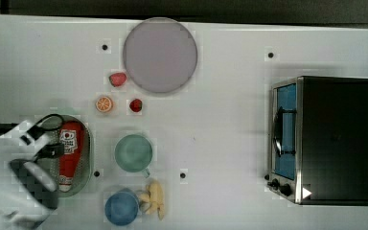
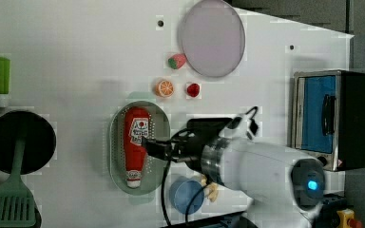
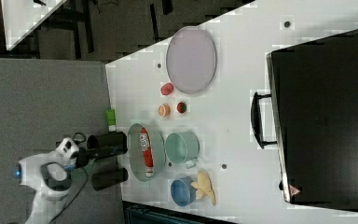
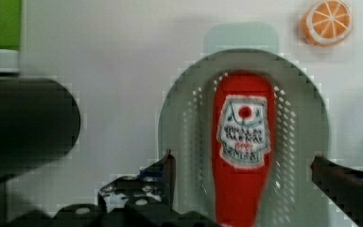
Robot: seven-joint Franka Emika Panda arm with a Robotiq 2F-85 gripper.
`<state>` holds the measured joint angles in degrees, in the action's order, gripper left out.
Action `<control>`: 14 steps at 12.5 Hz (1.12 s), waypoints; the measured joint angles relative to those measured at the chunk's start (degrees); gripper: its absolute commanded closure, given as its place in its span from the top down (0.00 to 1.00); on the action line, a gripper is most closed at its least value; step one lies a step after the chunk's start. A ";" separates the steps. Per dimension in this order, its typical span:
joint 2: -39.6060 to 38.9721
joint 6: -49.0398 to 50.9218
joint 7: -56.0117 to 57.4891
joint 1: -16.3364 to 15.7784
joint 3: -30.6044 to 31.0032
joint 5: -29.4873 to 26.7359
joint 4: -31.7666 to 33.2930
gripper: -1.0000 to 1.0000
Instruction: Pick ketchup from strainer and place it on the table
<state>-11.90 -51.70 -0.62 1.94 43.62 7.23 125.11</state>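
Observation:
The ketchup, a red squeeze bottle with a white cap and a white-and-red label, lies lengthwise in the pale green strainer at the top view's left, on the white table. My gripper hangs over the strainer, open. In the wrist view one finger stands on each side of the ketchup, clear of it. In the left view the gripper is over the strainer's right half, beside the ketchup. The right view has the ketchup in the strainer.
A teal cup stands just to the top view's right of the strainer, with a blue cup and bananas below. An orange slice, two strawberries and a lilac plate lie above. A toaster oven stands at the far right.

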 measured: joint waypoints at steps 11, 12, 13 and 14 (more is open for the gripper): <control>-22.42 -9.62 -11.25 0.24 -3.83 20.13 -0.11 1.00; -23.32 -9.74 -11.56 -0.66 -4.95 20.12 -1.68 1.00; -23.96 -9.96 -11.77 -1.25 -5.85 20.13 -2.91 1.00; -24.75 -9.96 -12.30 -1.44 -6.18 20.37 -3.92 1.00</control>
<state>-36.65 -61.66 -12.91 0.51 37.43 27.60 121.19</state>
